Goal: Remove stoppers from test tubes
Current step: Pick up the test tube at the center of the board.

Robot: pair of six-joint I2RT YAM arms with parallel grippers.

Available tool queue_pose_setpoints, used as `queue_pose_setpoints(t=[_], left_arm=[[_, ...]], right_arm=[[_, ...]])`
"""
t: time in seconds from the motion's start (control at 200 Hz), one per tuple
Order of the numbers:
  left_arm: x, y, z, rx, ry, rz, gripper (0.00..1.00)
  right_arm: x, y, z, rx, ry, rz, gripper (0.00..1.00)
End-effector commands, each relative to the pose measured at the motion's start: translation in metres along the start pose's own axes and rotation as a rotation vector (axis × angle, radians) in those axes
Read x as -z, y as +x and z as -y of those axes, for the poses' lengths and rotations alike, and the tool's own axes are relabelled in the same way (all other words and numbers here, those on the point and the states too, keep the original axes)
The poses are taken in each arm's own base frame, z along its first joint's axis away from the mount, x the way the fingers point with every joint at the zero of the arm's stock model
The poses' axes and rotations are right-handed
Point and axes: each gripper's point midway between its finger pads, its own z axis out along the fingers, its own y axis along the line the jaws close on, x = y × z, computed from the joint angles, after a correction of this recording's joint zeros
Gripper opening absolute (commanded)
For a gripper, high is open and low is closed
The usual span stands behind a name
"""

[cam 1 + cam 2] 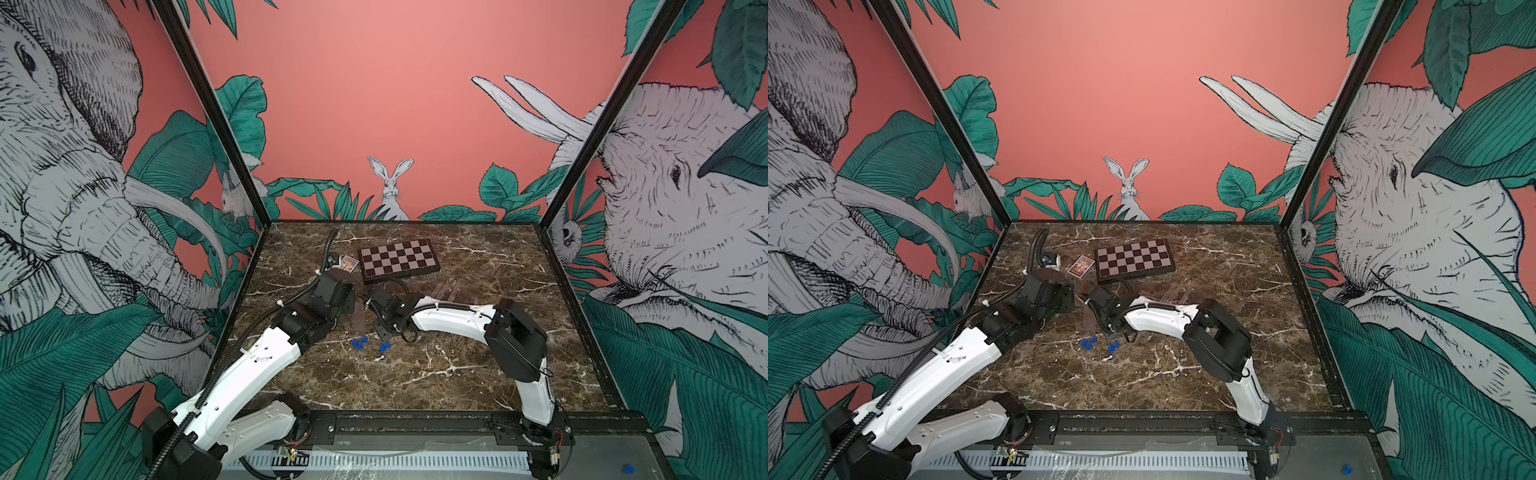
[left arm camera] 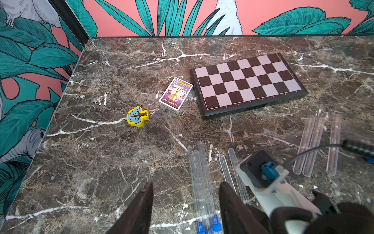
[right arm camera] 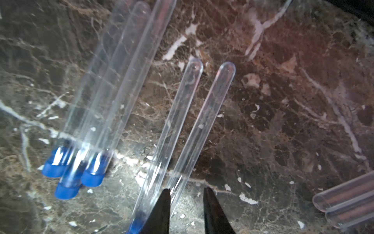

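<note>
Stoppers (image 3: 92,178), bright blue, plug three clear test tubes (image 3: 113,85) that lie bunched side by side near the middle of the marble desk (image 3: 283,121). Their round ends point toward the chessboard (image 2: 248,83) and their plugged mouths toward the arms' bases. Just beside this bunch lie two more tubes (image 3: 202,113), parallel and slightly apart. One shows a blue plug at its mouth; the other's mouth is hidden behind a finger of the right tool (image 3: 186,202). That tool hangs low over the pair's mouth ends, its jaws parted with bare marble showing between them, gripping nothing. The left tool (image 2: 186,202) is over the bunch of three, jaws spread wide and released, and the tubes lie on the desk beneath the gap. In both top views the stoppers show as two small blue clusters between the arms. Three unplugged tubes (image 2: 315,145) lie together farther to the right, near the chessboard's corner. A purple card box (image 2: 175,94) sits just beside the chessboard's left end, and a yellow toy piece (image 2: 137,116) lies near the box.
</note>
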Motion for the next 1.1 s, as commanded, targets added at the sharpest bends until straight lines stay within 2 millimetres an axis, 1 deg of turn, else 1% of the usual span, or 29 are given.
queue_pose_setpoints(t=[0.0,0.44,0.655,0.87,1.095], left_arm=[[0.003,0.002,-0.009,0.016,-0.028,0.006,0.55],[0.002,0.003,-0.009,0.02,-0.026,0.007,0.55],[0.002,0.003,-0.009,0.021,-0.025,0.007,0.55],[0.001,0.004,-0.008,0.024,-0.025,0.007,0.56],[0.001,0.004,-0.009,0.024,-0.026,0.008,0.56]], right_arm=[[0.001,0.001,0.006,0.002,0.056,-0.022,0.28],[-0.008,0.005,0.001,0.002,0.047,-0.054,0.28],[-0.008,0.002,-0.001,0.003,0.04,-0.054,0.29],[-0.014,0.006,-0.004,0.003,0.034,-0.082,0.29],[-0.017,0.011,0.0,0.004,0.053,-0.104,0.3]])
